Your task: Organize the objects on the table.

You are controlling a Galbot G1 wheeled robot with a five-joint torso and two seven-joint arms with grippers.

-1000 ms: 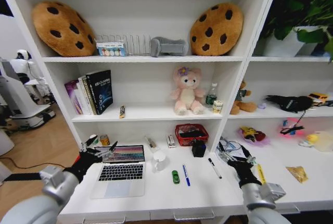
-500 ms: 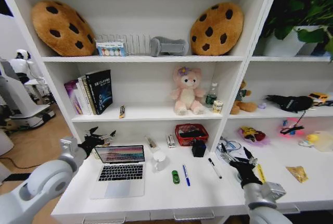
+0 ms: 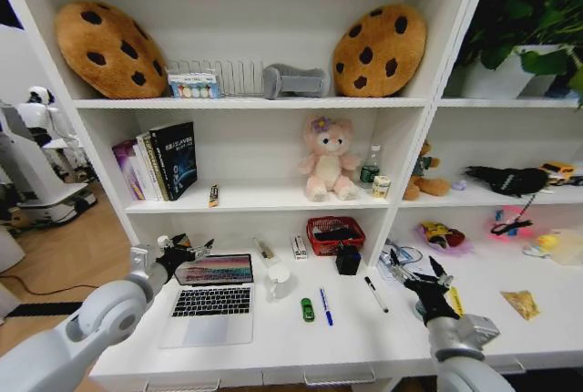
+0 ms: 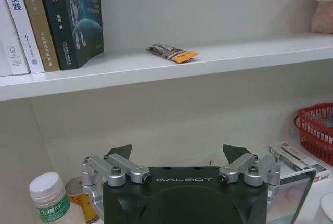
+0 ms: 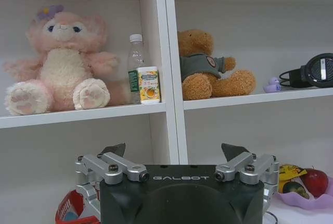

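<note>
At the back left of the tabletop (image 3: 273, 342), the left claw (image 3: 185, 251) is now held just above the top edge of the silver laptop (image 3: 211, 299) screen, with its fingers spread apart and nothing between them. One second ago it was seen higher and nearer to the robot, and half a second ago it was held further to the left, so it has been brought back toward the laptop lid; from this it is judged that the lid is being approached, but no contact is seen yet and no object has been moved. The right claw (image 3: 428, 284) has shifted only a little and is held above the right part of the tabletop, also opened and empty. The white mug (image 3: 279, 281), the green toy car (image 3: 308, 309), the blue pen (image 3: 325, 306) and the black marker (image 3: 374, 294) lie untouched in a loose row to the right of the laptop, and the yellow packet (image 3: 522, 304) lies far right. By the left wrist view a white-capped bottle (image 4: 52, 201) and a can (image 4: 82, 199) are shown close beside the left claw, which are mostly hidden behind that claw in the head view. The right wrist view looks at the shelf with the pink plush bear (image 5: 58, 60), not at the tabletop.
</note>
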